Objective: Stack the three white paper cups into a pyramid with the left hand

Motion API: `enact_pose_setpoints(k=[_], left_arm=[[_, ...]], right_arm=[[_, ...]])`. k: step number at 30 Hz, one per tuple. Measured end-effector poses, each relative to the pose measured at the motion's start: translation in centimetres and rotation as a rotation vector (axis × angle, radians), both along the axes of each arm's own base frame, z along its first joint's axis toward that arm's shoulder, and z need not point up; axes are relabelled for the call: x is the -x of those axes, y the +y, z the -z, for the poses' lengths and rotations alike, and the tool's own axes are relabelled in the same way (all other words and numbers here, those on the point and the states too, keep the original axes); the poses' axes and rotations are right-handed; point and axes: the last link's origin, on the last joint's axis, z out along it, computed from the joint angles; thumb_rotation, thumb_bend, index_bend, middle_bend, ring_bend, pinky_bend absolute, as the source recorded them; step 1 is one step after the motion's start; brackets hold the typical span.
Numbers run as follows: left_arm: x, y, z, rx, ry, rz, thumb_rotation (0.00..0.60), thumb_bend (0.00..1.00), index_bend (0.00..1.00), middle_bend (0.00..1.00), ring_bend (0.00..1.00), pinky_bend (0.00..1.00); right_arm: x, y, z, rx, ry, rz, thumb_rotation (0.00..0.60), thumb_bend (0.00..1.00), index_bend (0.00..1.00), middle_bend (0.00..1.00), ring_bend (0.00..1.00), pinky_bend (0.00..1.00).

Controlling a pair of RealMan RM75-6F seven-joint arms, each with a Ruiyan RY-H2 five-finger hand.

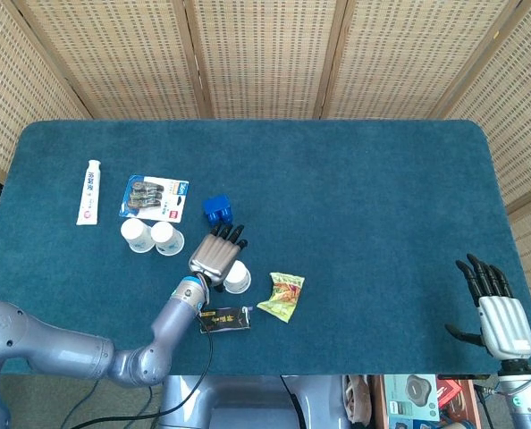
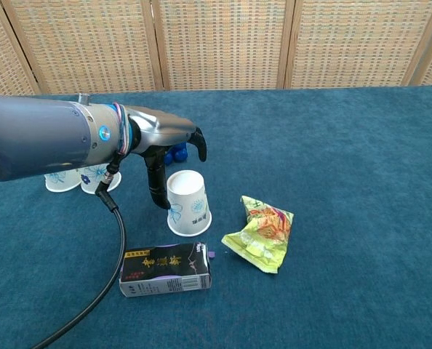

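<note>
reaching for the lone cup: left hand sits over and just left of the third paper cup, thumb down along the cup's left wall, other fingers arched above the upturned base. looks touching or nearly so on the thumb side, but i can't tell if it's actually clamped yet; nothing is lifted, so i read the hand as spread, holding nothing

cup stands upside down, wide rim on the blue table, between the black carton and the blue block, with the snack packet just to its right. the other two cups stand side by side, touching, further left, near the battery card; that pair looks like the pyramid base

handling guess: thin paper, very light, crushes easily, wall slightly slick and tapered toward the top. grab mid-wall, thumb opposite fingers, low force. too much squeeze ovalises it; too little and the taper lets it slide out downward. needs to land straddling both base cups, and a nudge would likely scoot them

right hand is well apart at the table's near right corner, fingers extended, holding nothing
</note>
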Motion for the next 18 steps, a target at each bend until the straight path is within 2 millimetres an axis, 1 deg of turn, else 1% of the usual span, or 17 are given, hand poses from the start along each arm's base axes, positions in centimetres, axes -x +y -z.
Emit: enact_pose_setpoints(k=[4, 9, 12, 18], left_arm=[[0.1, 0.0, 0.7, 0.008, 0.005, -0.005, 0.600, 0.16, 0.25, 0.00, 0.00, 0.00], [0.1, -0.1, 1.3, 0.018, -0.008, 0.002, 0.600, 0.16, 0.38, 0.00, 0.00, 0.00], [0.2, -0.1, 1.5, 0.016, -0.011, 0.003, 0.600, 0.16, 0.44, 0.00, 0.00, 0.00], [0.6, 0.0, 1.7, 0.010, -0.014, -0.003, 0.600, 0.16, 0.47, 0.00, 0.00, 0.00]], right_arm=[[0.0, 0.0, -0.1, 0.000, -0.003, 0.000, 0.600, 0.00, 0.00, 0.00, 0.00, 0.00], [0.0, 0.0, -0.1, 0.000, -0.005, 0.001, 0.600, 0.00, 0.00, 0.00, 0.00, 0.00], [0.0, 0.0, -0.2, 0.001, -0.006, 0.000, 0.600, 0.00, 0.00, 0.00, 0.00, 0.00], [0.0, 0.0, -0.1, 0.000, -0.007, -0.002, 0.600, 0.00, 0.00, 0.00, 0.00, 0.00]])
